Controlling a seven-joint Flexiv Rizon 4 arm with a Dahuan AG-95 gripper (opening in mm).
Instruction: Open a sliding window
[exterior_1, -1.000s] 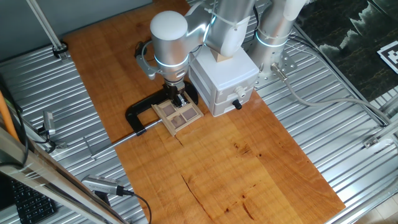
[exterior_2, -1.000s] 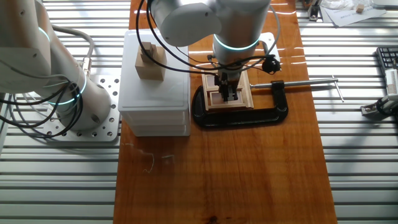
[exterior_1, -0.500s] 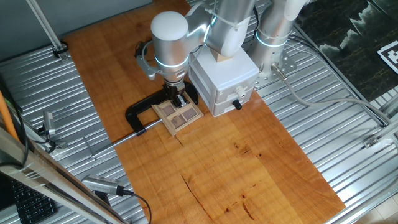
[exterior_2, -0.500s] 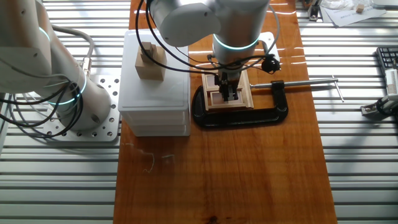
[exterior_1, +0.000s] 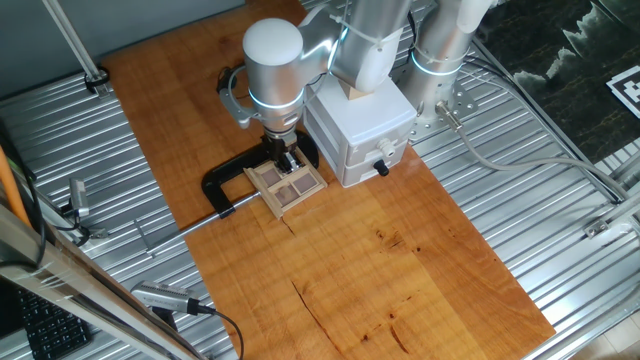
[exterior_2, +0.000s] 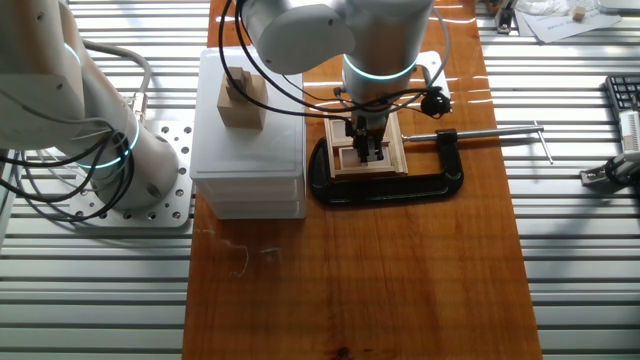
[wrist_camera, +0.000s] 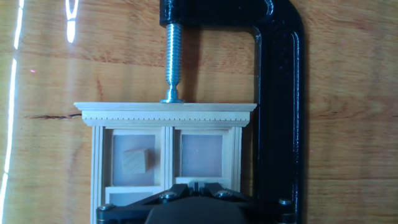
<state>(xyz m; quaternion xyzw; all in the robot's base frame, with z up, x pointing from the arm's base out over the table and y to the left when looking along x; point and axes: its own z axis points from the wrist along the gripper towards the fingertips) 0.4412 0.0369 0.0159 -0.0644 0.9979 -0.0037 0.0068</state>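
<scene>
The sliding window (exterior_1: 290, 185) is a small light-wood frame with brown panes, lying flat on the wooden table and held by a black C-clamp (exterior_1: 222, 182). My gripper (exterior_1: 289, 160) points straight down onto the window, its fingertips together on the panes. In the other fixed view the gripper (exterior_2: 367, 152) stands over the middle of the window (exterior_2: 396, 150). In the hand view the window (wrist_camera: 165, 112) fills the lower half, a small wooden cube (wrist_camera: 135, 163) sits in its left pane, and the gripper (wrist_camera: 198, 185) is shut at the lower edge of the right pane.
The C-clamp (wrist_camera: 280, 93) runs along the window's right side with its screw on the top rail. A white box with drawers and a black knob (exterior_1: 360, 130) stands right beside the window, a wooden block (exterior_2: 240, 100) on top. The arm's base (exterior_2: 130, 170) is behind it.
</scene>
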